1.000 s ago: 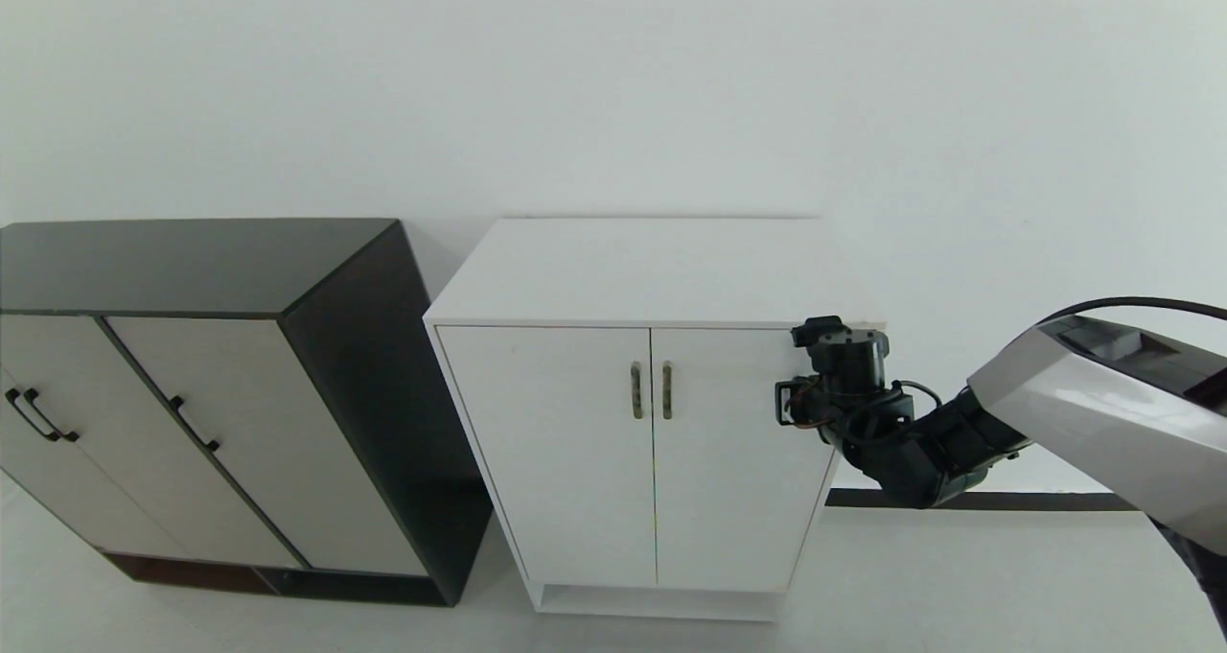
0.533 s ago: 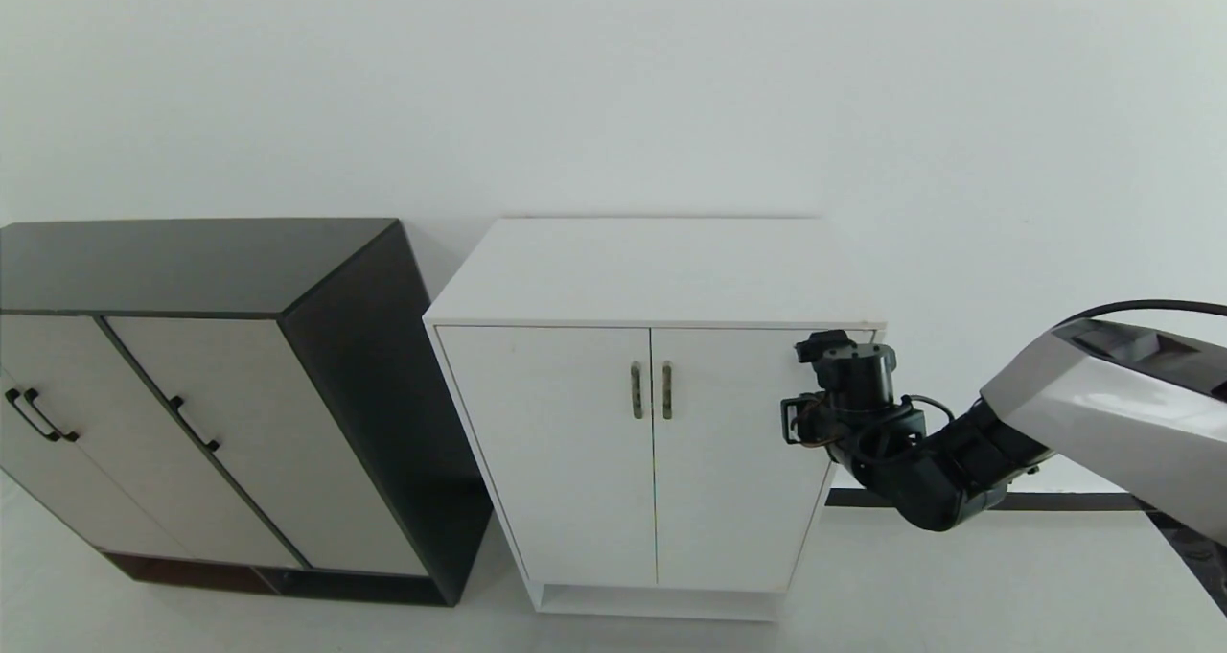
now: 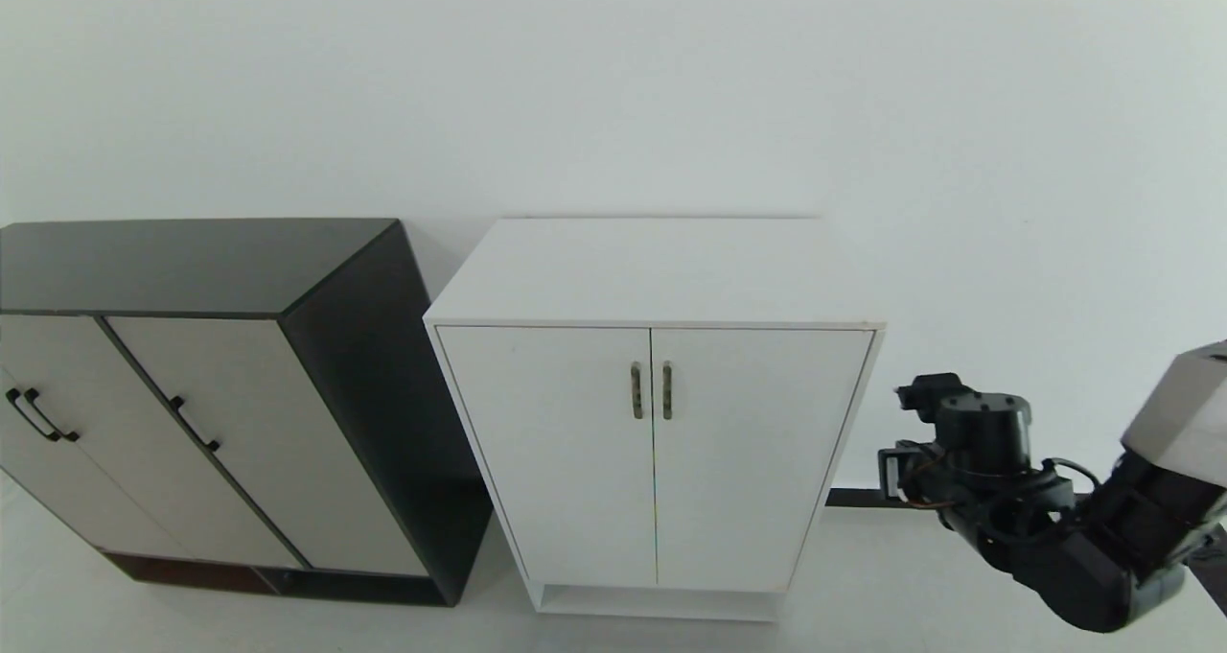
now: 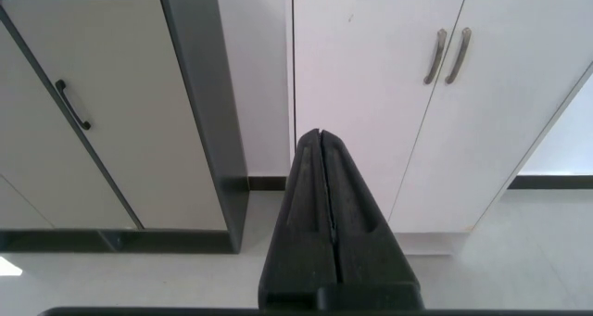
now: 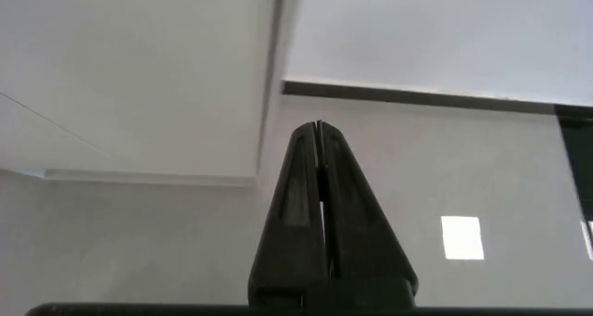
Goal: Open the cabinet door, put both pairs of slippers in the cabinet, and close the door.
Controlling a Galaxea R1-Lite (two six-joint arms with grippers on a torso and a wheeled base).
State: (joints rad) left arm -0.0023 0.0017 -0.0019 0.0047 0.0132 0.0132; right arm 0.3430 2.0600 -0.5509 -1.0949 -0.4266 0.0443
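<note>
Fingers [image 4: 301, 205] of the left gripper [image 4: 320, 138] lie pressed flat together, with no gap between them and nothing held. In the left wrist view their tip stands before the lower part of the white cabinet [image 4: 389, 121], over its left door [image 4: 366, 75] and near the edge that faces the dark cabinet [image 4: 199, 94]. Fingers [image 5: 296, 205] of the right gripper [image 5: 320, 129] are likewise closed on each other and carry nothing. They aim past the white cabinet's outer side panel [image 5: 139, 66], toward the skirting strip [image 5: 417, 95] on the wall beside it and the floor [image 5: 482, 168], where a bright square patch [image 5: 461, 237] lies.

In the head view the right arm [image 3: 1045, 538] hangs low, to the right of the white cabinet and apart from it, its wrist level with the lower half of the doors. The white cabinet stands against the wall [image 3: 613, 87] with both doors shut; the left door and right door [image 3: 743, 452] meet at a straight seam. The left handle [image 3: 636, 390] and right handle [image 3: 667, 390], slim and upright, sit side by side at that seam in the upper part of the doors. An open recess [image 3: 661, 600] runs under the doors at the cabinet's foot. The dark cabinet stands just to the left of the white cabinet, turned at an angle to it, its three pale doors shut.
</note>
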